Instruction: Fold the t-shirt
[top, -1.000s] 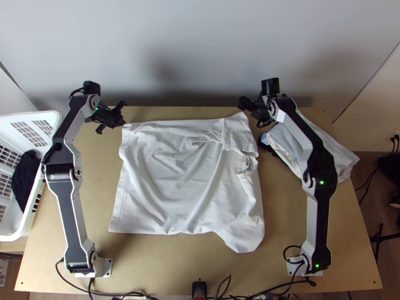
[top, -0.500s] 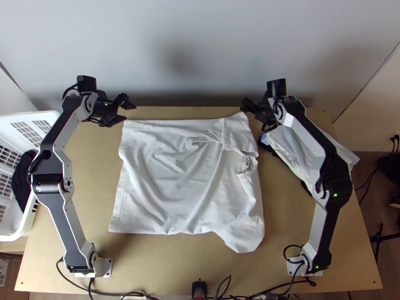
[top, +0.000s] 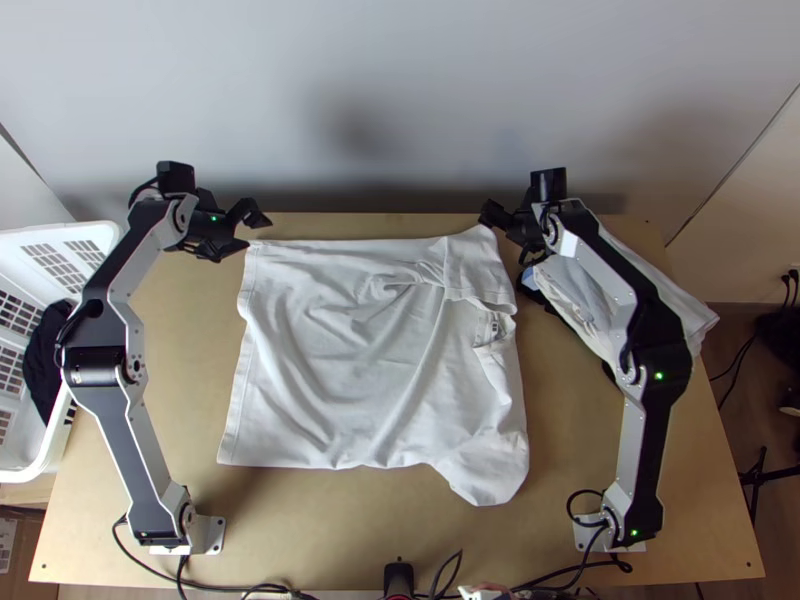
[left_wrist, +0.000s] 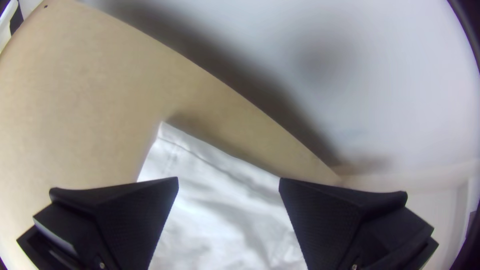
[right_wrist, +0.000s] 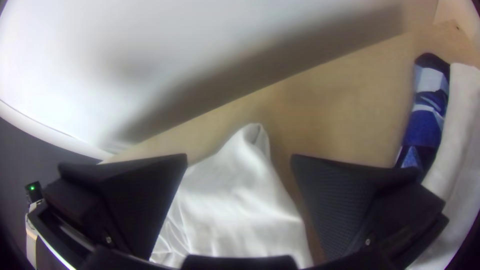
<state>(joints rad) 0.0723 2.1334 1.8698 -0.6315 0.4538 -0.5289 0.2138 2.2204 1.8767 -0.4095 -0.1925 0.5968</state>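
In the top view the white t-shirt (top: 350, 350) lies spread and wrinkled mid-table, its upper right part folded over and a rounded bulge at its lower right. My left gripper (top: 258, 232) is open by its upper left corner; my right gripper (top: 490, 222) is at its upper right corner. In the left wrist view the left gripper (left_wrist: 228, 185) has its fingers wide apart, with the shirt corner (left_wrist: 175, 150) between and beyond them. In the right wrist view the right gripper (right_wrist: 239, 162) stands open over the shirt's pointed corner (right_wrist: 250, 145), holding nothing.
A pile of folded cloths (top: 690, 310) lies at the table's right, partly under the right arm. A white basket (top: 100, 240) with dark cloth (top: 45, 360) stands at the left. The wall (top: 400, 100) rises behind the table's far edge, close to both grippers.
The left gripper first moved up the picture and slightly right, its fingers spreading, then dipped a little. The right arm's elbow swung outward and partly back while its gripper moved slightly. The t-shirt lies unchanged.
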